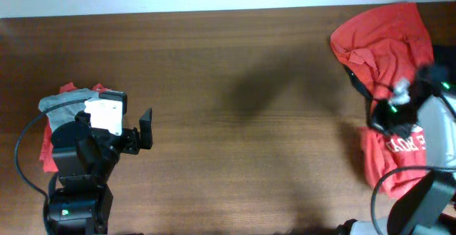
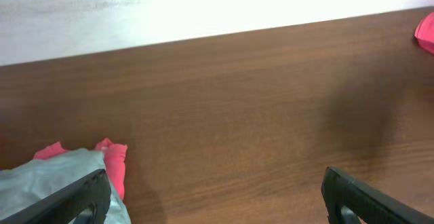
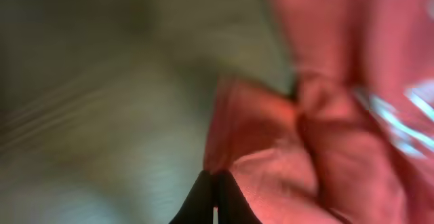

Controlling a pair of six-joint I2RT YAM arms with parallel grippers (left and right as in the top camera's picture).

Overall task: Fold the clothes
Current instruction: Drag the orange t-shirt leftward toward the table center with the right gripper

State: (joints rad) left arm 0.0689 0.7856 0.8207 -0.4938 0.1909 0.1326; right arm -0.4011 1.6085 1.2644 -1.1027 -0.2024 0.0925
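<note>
Zero gap: right pincer (image 3: 215, 191) tight on T-shirt (image 3: 271, 139)

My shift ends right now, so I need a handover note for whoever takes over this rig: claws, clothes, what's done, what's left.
Left claw: open, empty, above the table.
Right claw: shut on the red-orange T-shirt, which is bunched at the table's right edge; the wrist view is blurred.
Grey garment lies piled over a red garment at the left.
Done: seemingly those two are set aside.
Left: spread and fold the T-shirt.
</note>
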